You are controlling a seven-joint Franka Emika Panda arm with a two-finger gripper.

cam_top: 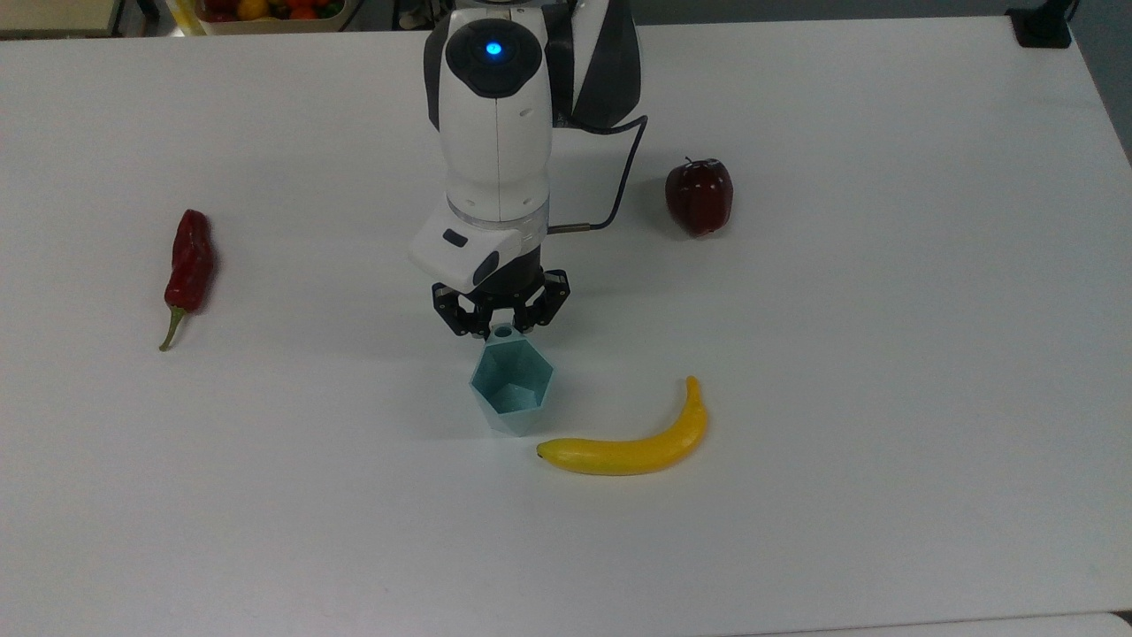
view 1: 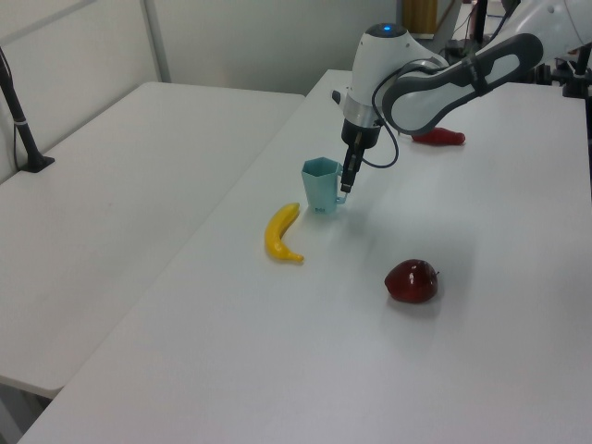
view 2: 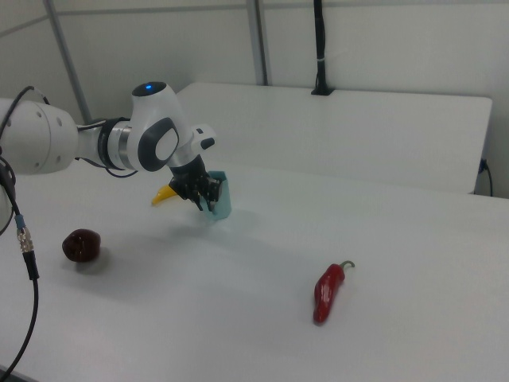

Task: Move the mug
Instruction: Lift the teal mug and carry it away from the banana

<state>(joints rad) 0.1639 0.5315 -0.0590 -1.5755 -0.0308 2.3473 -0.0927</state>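
- Table (cam_top: 884,354): white; it carries everything listed below.
- My gripper (cam_top: 501,324): fingers nearly closed on the mug's small holed handle tab, one either side. I judge the grasp step to be in hand; the next move calls for a firm pinch, then a lift clear of the banana.
- Banana (cam_top: 632,442): just beside the mug, on the top view's right.
- Mug (cam_top: 511,387): pale teal, hexagonal, upright on the table near its middle (interior bare, nothing in it).
- Apple (cam_top: 699,195) and red chilli pepper (cam_top: 188,265): well apart from the mug.
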